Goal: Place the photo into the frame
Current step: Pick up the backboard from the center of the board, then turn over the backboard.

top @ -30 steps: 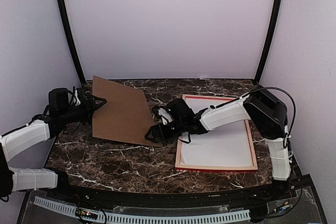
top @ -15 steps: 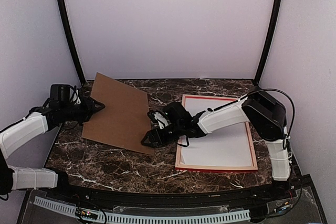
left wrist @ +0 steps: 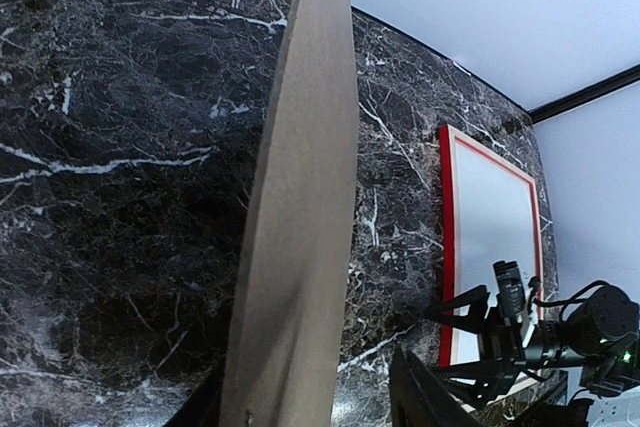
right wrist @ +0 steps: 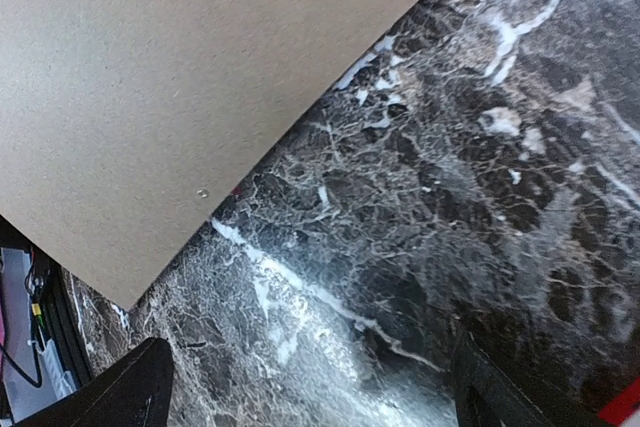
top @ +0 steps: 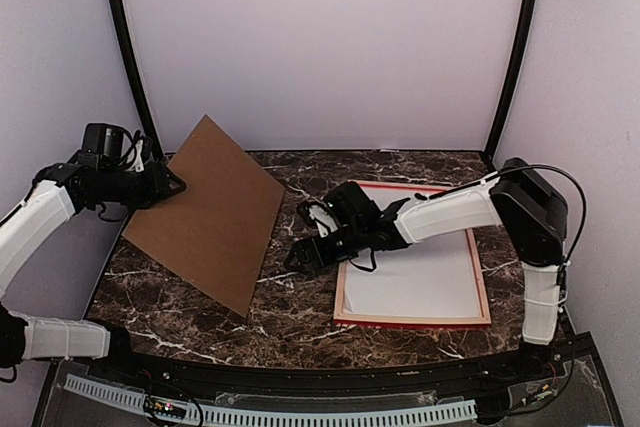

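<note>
1. My left gripper (top: 172, 187) is clamped on the left side of the brown backing board (top: 215, 212), out over the left edge of the table (top: 300, 322) and toward its far-left corner.
2. The board hangs steeply tilted. Its high side is at my left jaws, and it slopes down toward the near middle of the table.
3. In my left wrist view I see the board edge-on, running up from between my fingers (left wrist: 415, 397), with its shadow on the dark marble beside it.
4. I cannot tell whether the board's lowest corner touches the table.
5. My right gripper (top: 303, 259) has its jaws spread wide and holds nothing. It sits low over the bare marble at the middle of the table, between the board and the frame (top: 412, 322), just beside the frame's left rail.
6. My right wrist view shows the board's brown face across the upper left and veined stone below. My two fingers are at the bottom corners with only marble between them.
7. The frame lies flat on the right half of the table, red on its outer edges and pale wood within. Its long sides run from the near edge toward the back edge.
8. A plain white sheet (top: 420, 272) fills the frame. I cannot tell whether it is the back of the photo.
</note>
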Tool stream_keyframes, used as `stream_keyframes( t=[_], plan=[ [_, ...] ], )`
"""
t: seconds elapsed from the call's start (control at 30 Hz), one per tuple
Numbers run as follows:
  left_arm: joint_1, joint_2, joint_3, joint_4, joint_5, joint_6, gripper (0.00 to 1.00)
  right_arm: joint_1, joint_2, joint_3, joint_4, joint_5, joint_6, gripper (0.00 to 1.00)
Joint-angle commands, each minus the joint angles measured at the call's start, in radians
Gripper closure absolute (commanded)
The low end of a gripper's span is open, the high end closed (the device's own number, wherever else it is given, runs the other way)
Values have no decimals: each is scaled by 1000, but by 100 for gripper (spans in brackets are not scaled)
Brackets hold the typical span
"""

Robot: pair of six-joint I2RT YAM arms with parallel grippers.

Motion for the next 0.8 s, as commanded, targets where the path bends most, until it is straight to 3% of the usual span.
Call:
stream_keyframes(
  t=[0.0,0.3,0.77],
  plan=[
    [-6,8,138,-136,-16,141,100,-18,-96,-15,-55,63,-35,2],
    [-7,41,233,-268,-19,203,100,-30,-106,-46,-38,58,-20,1],
    [-63,-23,-34,-53,90,31,99,5,74,58,95,-91,84,3]
  ],
)
